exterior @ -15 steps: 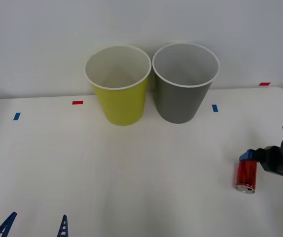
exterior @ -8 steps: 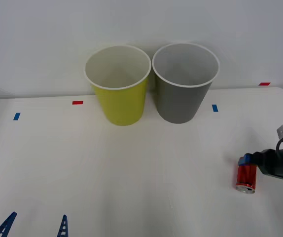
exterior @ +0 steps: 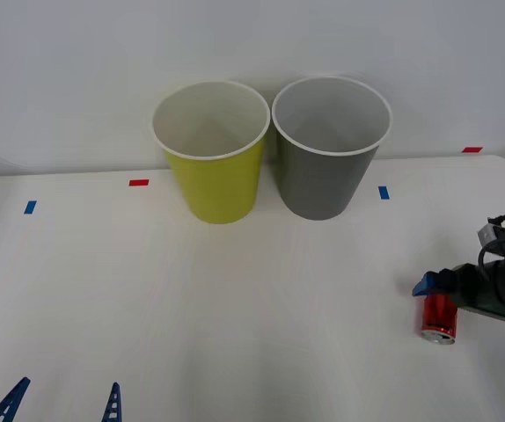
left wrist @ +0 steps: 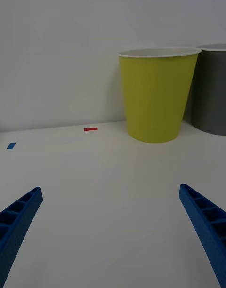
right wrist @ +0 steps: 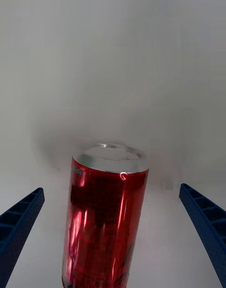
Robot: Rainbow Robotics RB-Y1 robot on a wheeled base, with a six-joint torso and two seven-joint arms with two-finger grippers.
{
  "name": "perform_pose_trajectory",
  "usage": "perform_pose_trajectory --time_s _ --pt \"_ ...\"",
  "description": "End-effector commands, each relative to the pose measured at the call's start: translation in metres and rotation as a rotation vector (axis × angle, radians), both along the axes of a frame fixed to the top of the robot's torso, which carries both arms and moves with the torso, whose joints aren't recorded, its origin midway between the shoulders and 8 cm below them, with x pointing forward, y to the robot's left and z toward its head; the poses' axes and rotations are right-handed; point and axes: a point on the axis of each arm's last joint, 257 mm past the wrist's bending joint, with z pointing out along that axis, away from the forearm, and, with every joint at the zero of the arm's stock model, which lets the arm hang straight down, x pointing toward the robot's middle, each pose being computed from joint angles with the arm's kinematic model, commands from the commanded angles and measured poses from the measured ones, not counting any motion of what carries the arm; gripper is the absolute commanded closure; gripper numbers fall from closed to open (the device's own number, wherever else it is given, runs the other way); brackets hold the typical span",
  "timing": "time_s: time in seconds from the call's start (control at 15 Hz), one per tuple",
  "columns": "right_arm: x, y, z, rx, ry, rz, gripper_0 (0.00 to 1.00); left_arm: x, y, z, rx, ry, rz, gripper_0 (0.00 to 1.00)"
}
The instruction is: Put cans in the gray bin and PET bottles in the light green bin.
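since a second ago the right gripper (exterior: pixel 430 285) has slid further over the red can (right wrist: pixel 104 212), fingers wide either side; no label readable.

White table (exterior: pixel 235 290) against plain white wall (exterior: pixel 76 70)
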Motion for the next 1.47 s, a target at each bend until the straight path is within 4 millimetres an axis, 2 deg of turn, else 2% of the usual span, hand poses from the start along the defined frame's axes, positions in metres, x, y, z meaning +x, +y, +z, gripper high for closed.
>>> perform_pose_trajectory --time_s 0.07,0.33,1.0,1.07,1.13,1.2,1.47 --pt "0.001 0.003 -0.006 0.002 0.024 -0.035 0.00 0.000 0.000 0.000 0.000 0.000 0.000 0.00" --pt "0.006 0.018 -0.004 0.012 0.030 -0.031 0.00 0.000 0.000 0.000 0.000 0.000 0.000 0.00" --pt "0.007 0.009 -0.010 -0.027 0.048 -0.058 0.00 0.000 0.000 0.000 0.000 0.000 0.000 0.00" --pt "0.006 0.009 -0.011 -0.032 0.053 -0.061 0.08 0.000 0.000 0.000 0.000 0.000 0.000 0.00" --pt "0.007 0.008 -0.011 -0.037 0.050 -0.062 0.57 0.000 0.000 0.000 0.000 0.000 0.000 0.00" --pt "0.008 0.008 -0.011 -0.040 0.049 -0.067 0.87 0.000 0.000 0.000 0.000 0.000 0.000 0.00" --pt "0.010 0.011 -0.011 -0.045 0.050 -0.085 0.95 0.000 0.000 0.000 0.000 0.000 0.000 0.00"
